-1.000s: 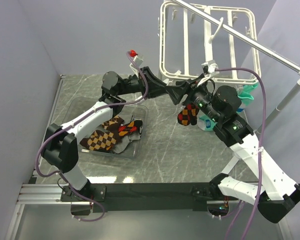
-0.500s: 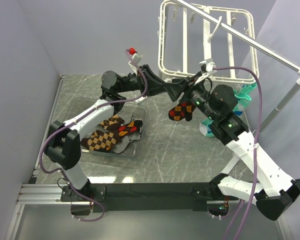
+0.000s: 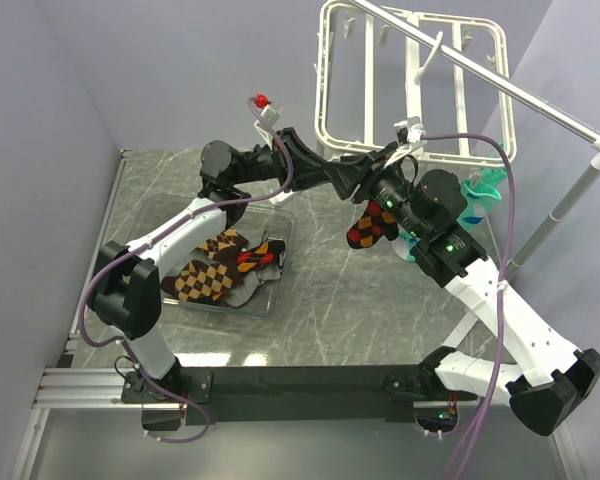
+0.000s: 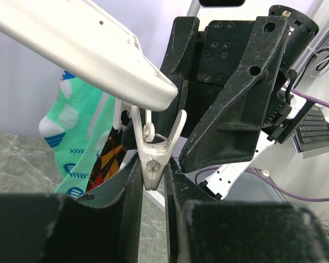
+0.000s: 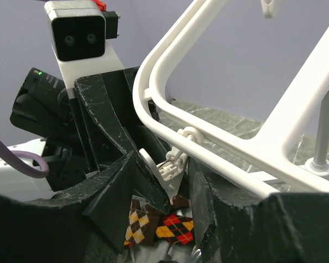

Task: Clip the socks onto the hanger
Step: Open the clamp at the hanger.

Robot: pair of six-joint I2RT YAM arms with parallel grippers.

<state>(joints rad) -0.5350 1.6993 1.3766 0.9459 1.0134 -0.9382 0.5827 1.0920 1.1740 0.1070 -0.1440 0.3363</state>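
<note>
The white hanger [image 3: 325, 90] hangs from a pole at the back. My left gripper [image 3: 335, 174] reaches its lower rim. In the left wrist view my left gripper [image 4: 152, 167] is shut on a white clip [image 4: 153, 156] that hangs from the hanger rim [image 4: 88, 49]. My right gripper [image 3: 382, 205] is close beside it, part open, and an argyle sock [image 3: 370, 228] dangles below. In the right wrist view other argyle socks, in a tray below, show under the clip [image 5: 172, 167]. Mint-green socks [image 3: 480, 195] hang from the rim at the right and show in the left wrist view [image 4: 63, 126].
A clear tray [image 3: 280, 290] on the left of the grey table holds more argyle socks [image 3: 205, 275]. The silver pole stand [image 3: 540, 105] slants across the back right, with its upright along the right side. Purple walls close in the left and back.
My right gripper moved left toward the clip, then shifted slightly further left and nearer the rim. My left gripper stayed at the clip.
</note>
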